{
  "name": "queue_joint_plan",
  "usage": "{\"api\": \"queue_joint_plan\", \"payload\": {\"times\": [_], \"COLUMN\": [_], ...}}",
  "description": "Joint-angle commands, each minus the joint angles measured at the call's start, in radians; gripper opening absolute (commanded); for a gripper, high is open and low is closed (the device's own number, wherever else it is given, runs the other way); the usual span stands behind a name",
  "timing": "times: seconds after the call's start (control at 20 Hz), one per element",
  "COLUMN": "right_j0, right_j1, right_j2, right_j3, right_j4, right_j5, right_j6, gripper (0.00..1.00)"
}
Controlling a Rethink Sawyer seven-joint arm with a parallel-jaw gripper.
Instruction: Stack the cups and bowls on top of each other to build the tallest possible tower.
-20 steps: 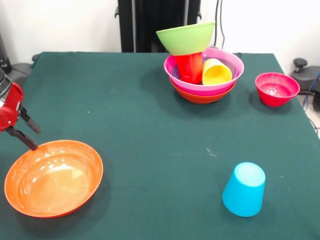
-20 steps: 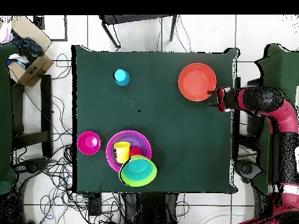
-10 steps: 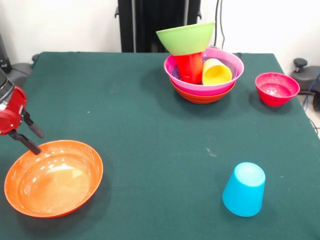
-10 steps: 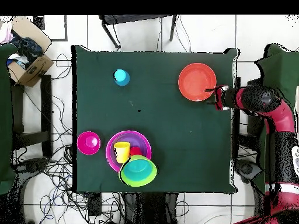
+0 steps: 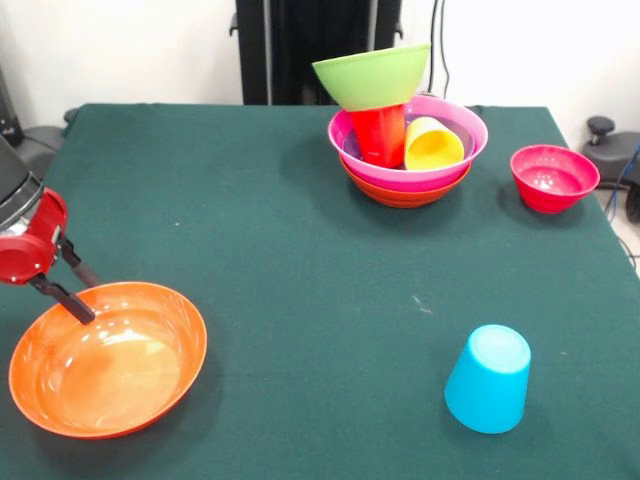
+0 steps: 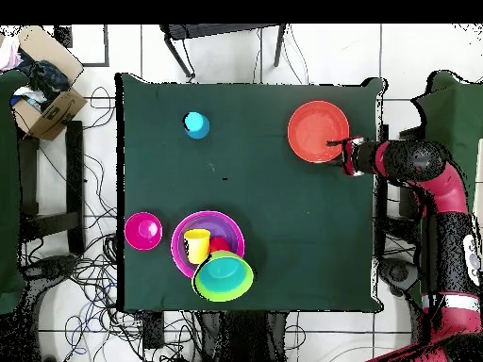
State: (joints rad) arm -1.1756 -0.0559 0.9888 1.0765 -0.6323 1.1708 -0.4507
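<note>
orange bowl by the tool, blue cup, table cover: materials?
Orange bowl: likely glossy plastic, bright highlights inside. Blue cup, upside down: smooth plastic, softer sheen. Table cover: looks like matte green felt or cloth, no reflections.

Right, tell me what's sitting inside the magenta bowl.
Inside the magenta bowl stand a red cup and a tilted yellow cup, with a purple bowl's rim showing beneath. A lime green bowl caps the red cup, hiding its mouth.

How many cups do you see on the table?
3: the light blue cup stands upside down alone on the table; the red cup and yellow cup sit inside the magenta bowl. More may be hidden in the stack.
</note>
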Motion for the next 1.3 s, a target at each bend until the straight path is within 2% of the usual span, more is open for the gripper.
{"api": "queue_joint_plan", "payload": {"times": [0.05, 0.85, 0.95, 1.0, 1.15, 1.3], "right_j0": [0.061, 0.085, 0.097, 0.115, 0.110, 0.105], "right_j1": [0.062, 0.069, 0.058, 0.041, 0.001, -0.007], "right_j2": [-0.051, -0.054, -0.070, -0.099, -0.105, -0.118], "right_j3": [-0.030, -0.070, -0.082, -0.100, -0.062, -0.075], "right_j4": [-0.032, -0.037, -0.041, -0.055, -0.092, -0.063], "right_j5": [-0.049, -0.056, -0.041, -0.057, -0.097, -0.056], "right_j6": [-0.140, -0.099, -0.059, 0.025, 0.002, 0.028], "gripper": [1.00, 1.00, 1.00, 0.00, 0.00, 0.00]}}
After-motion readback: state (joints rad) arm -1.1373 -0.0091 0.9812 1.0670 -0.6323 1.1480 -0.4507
